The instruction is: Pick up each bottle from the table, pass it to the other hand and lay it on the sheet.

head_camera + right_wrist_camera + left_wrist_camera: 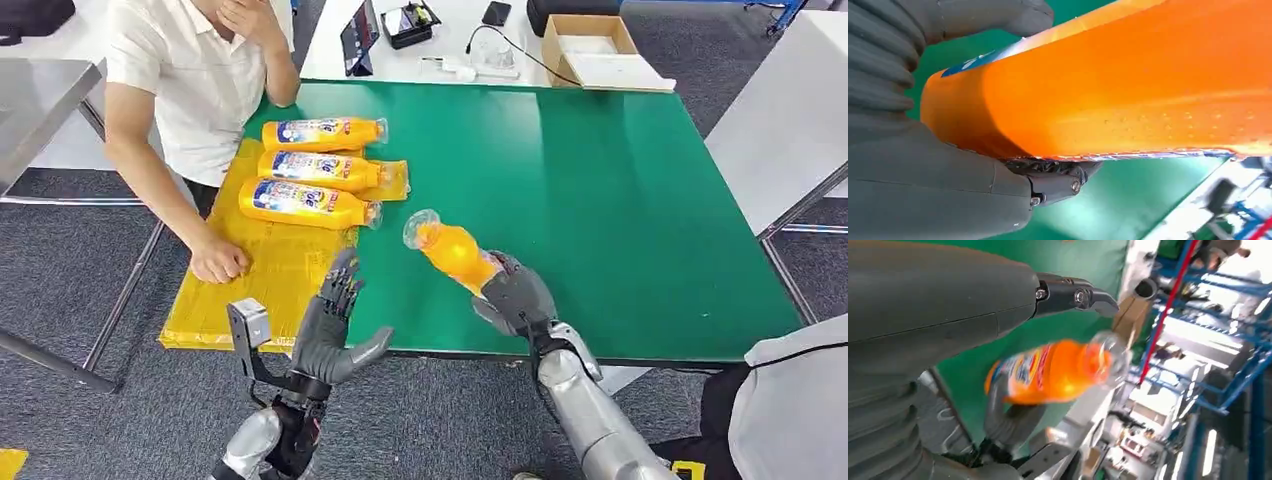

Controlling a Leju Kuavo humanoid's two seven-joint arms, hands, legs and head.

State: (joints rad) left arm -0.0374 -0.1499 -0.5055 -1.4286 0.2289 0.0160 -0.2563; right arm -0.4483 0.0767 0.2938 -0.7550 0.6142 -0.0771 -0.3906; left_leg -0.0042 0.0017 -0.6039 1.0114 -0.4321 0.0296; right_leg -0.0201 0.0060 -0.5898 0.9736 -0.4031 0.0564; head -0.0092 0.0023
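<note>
Head view: right hand [515,295] grips an orange bottle [452,250] by its base, held in the air above the near edge of the green tabletop [620,200], clear cap end tilted up and toward the yellow sheet [270,270]. Left hand [330,325] is just beside it, fingers spread, palm facing the bottle, holding nothing, not touching it. Three more bottles [310,168] lie side by side on the far end of the sheet, at the tabletop's left edge, caps pointing right. A person's hand [218,260] rests on the sheet's left edge. Left wrist view: bottle [1048,372] blurred, apart from the thumb [938,295] and dark fingertip [1073,295]. Right wrist view: bottle body [1128,85] pressed into the right hand [938,185], fingers wrapped around it.
</note>
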